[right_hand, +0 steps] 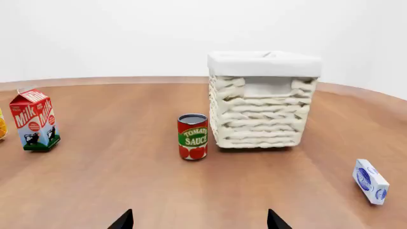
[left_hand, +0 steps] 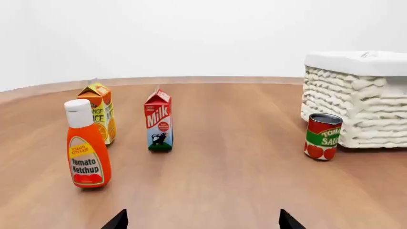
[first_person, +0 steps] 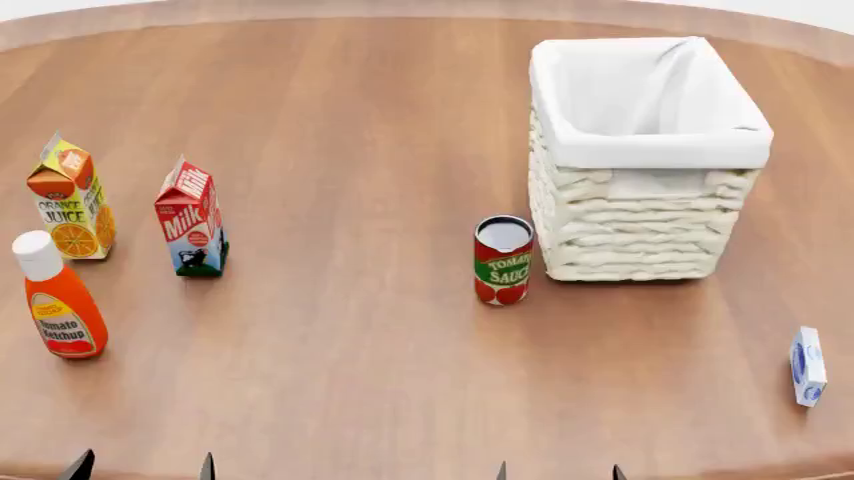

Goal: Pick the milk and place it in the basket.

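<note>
From my remote seat, I see a round brown wooden table [first_person: 360,350]. The small red gable-top milk carton [first_person: 191,217] stands upright on the left side, untouched. Just left of it stands the orange-yellow juice carton [first_person: 70,199], with the orange ketchup bottle with a white cap [first_person: 56,297] nearer to me. The large cream woven wicker basket with white cloth lining [first_person: 646,230] sits far right, well apart from the milk. A red tomato sauce can [first_person: 503,260] stands just beside the basket's near left corner. A small white-and-blue box [first_person: 806,366] lies near right. My left gripper [left_hand: 202,222] and right gripper [right_hand: 199,221] both show spread fingertips, holding nothing.
</note>
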Motion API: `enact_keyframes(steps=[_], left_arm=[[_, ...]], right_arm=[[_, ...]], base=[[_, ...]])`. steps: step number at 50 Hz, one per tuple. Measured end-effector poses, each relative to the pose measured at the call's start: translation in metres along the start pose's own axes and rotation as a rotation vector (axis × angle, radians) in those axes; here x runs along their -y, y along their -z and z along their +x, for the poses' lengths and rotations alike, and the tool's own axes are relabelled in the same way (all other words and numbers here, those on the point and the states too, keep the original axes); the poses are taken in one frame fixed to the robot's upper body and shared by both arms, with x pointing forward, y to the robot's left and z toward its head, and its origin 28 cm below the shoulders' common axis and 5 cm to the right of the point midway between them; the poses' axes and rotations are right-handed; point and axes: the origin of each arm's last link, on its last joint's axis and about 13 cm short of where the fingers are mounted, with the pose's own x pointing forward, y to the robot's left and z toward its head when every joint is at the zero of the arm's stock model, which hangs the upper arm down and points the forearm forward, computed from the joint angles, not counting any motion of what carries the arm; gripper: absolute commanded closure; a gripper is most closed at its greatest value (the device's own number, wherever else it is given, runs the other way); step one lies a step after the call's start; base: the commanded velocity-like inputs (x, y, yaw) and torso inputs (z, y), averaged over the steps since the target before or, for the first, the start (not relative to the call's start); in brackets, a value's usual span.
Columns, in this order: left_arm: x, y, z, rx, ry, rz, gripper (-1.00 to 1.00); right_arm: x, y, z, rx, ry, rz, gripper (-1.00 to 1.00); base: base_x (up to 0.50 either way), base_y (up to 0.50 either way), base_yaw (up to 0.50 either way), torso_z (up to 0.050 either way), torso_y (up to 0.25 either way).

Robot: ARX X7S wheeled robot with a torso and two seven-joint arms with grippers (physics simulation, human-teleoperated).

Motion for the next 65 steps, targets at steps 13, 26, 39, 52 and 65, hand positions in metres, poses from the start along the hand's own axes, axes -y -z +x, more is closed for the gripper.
enact_keyframes(steps=[13, 26, 39, 52, 65], left_arm=[[0.001, 0.005, 0.003, -0.022, 0.002, 0.003, -1.0], [-0.001, 0.008, 0.007, -0.027, -0.011, 0.012, -1.0], [-0.003, 0.01, 0.008, -0.032, -0.02, 0.012, -1.0], [-0.004, 0.013, 0.008, -0.038, -0.027, 0.021, -1.0], [-0.002, -0.029, 0.023, -0.024, -0.014, 0.021, -1.0]], right_arm=[[0.001, 0.0, 0.0, 0.016, 0.0, 0.009, -1.0], [-0.001, 0.001, 0.002, 0.014, 0.006, 0.003, -1.0], [-0.004, 0.004, 0.004, 0.004, -0.004, -0.004, -1.0], [-0.005, 0.006, 0.005, -0.008, -0.007, 0.001, -1.0], [0.0, -0.037, 0.014, -0.008, -0.008, -0.028, -1.0]], base=[[0.0, 0.04, 0.0, 0.0, 0.0], [0.0, 0.5, 0.0, 0.0, 0.0], [0.0, 0.5, 0.0, 0.0, 0.0], [0.0, 0.19, 0.0, 0.0, 0.0], [0.0, 0.0, 0.0, 0.0, 0.0]])
